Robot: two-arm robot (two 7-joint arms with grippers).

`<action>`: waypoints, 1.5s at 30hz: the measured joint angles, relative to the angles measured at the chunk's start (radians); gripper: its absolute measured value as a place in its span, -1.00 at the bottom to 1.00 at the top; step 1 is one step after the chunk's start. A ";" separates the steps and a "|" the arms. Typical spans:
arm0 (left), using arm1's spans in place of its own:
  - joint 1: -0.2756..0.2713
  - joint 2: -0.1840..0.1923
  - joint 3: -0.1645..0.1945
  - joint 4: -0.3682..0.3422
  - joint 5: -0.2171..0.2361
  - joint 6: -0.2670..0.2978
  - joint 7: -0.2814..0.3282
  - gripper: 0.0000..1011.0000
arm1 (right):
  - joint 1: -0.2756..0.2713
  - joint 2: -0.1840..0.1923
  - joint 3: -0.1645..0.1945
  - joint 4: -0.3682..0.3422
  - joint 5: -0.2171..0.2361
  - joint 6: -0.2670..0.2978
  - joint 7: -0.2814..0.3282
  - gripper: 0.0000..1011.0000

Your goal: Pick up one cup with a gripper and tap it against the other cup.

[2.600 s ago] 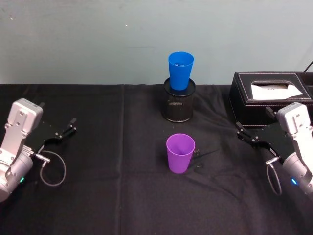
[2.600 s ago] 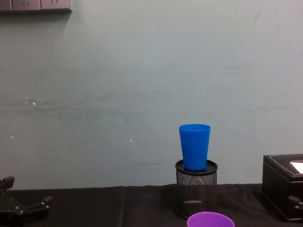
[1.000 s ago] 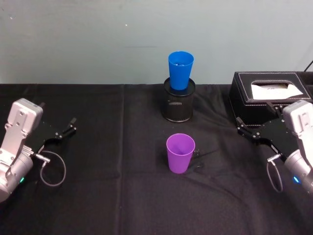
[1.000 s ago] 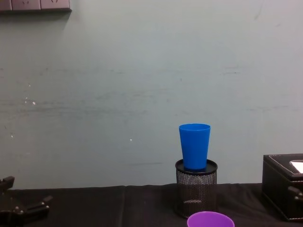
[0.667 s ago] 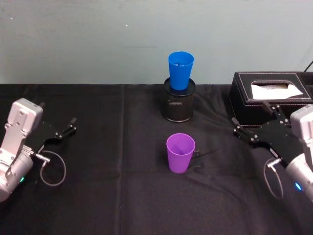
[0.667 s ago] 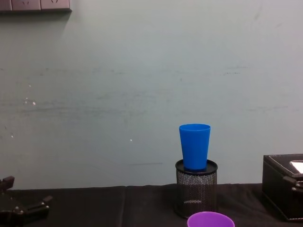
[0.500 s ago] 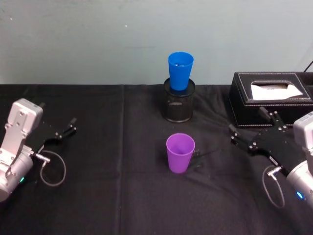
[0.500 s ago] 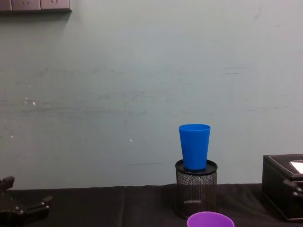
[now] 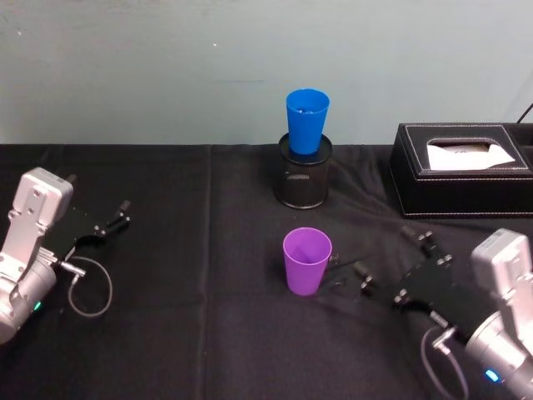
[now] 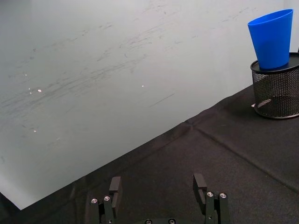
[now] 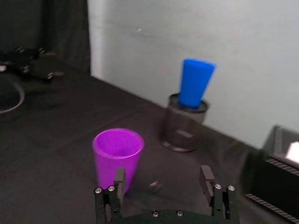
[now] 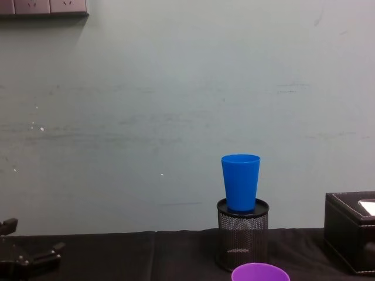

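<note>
The purple cup (image 9: 306,260) stands upright and open-topped on the black cloth at mid-table. The blue cup (image 9: 307,120) sits upright on the closed top of a black mesh pen holder (image 9: 304,182) behind it. My right gripper (image 9: 390,257) is open, low over the cloth just right of the purple cup and pointing at it without touching. In the right wrist view the purple cup (image 11: 117,156) is ahead of the open right gripper (image 11: 162,173), close to one finger, with the blue cup (image 11: 194,83) farther off. My left gripper (image 9: 98,196) rests open at the far left.
A black tissue box (image 9: 462,171) stands at the back right, behind the right arm. A cable loop (image 9: 87,287) hangs off the left wrist. A pale wall runs along the table's far edge. The left wrist view shows the blue cup (image 10: 272,39) far from the open left gripper (image 10: 157,182).
My right gripper has swung away from the tissue box, toward the table's front and leftward, ending close beside the purple cup. Both cups and the left arm have stayed put.
</note>
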 joint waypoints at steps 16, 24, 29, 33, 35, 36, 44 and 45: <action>0.000 0.000 0.000 0.000 0.000 0.000 0.000 0.98 | 0.050 -0.087 -0.044 0.112 -0.035 -0.008 0.099 0.98; 0.000 0.000 0.000 0.000 0.000 0.000 0.000 0.98 | 0.083 -0.124 -0.045 0.155 -0.031 -0.035 0.147 0.98; 0.000 0.000 0.000 0.000 0.000 0.000 0.000 0.98 | 0.112 -0.154 -0.046 0.189 -0.029 -0.038 0.179 0.98; 0.000 0.000 0.000 0.000 0.000 0.000 0.000 0.98 | 0.132 -0.178 -0.046 0.216 -0.025 -0.037 0.204 0.98; 0.000 0.000 0.000 0.000 0.000 0.000 0.000 0.98 | 0.141 -0.189 -0.045 0.226 -0.024 -0.037 0.216 0.98; 0.000 0.000 0.000 0.000 0.000 0.000 0.000 0.98 | 0.143 -0.193 -0.045 0.229 -0.024 -0.037 0.219 0.98; 0.000 0.000 0.000 0.000 0.000 0.000 0.000 0.98 | 0.167 -0.230 -0.039 0.266 -0.024 -0.034 0.244 0.98; 0.000 0.000 0.000 0.000 0.000 0.000 0.000 0.98 | 0.172 -0.237 -0.038 0.273 -0.027 -0.034 0.248 0.98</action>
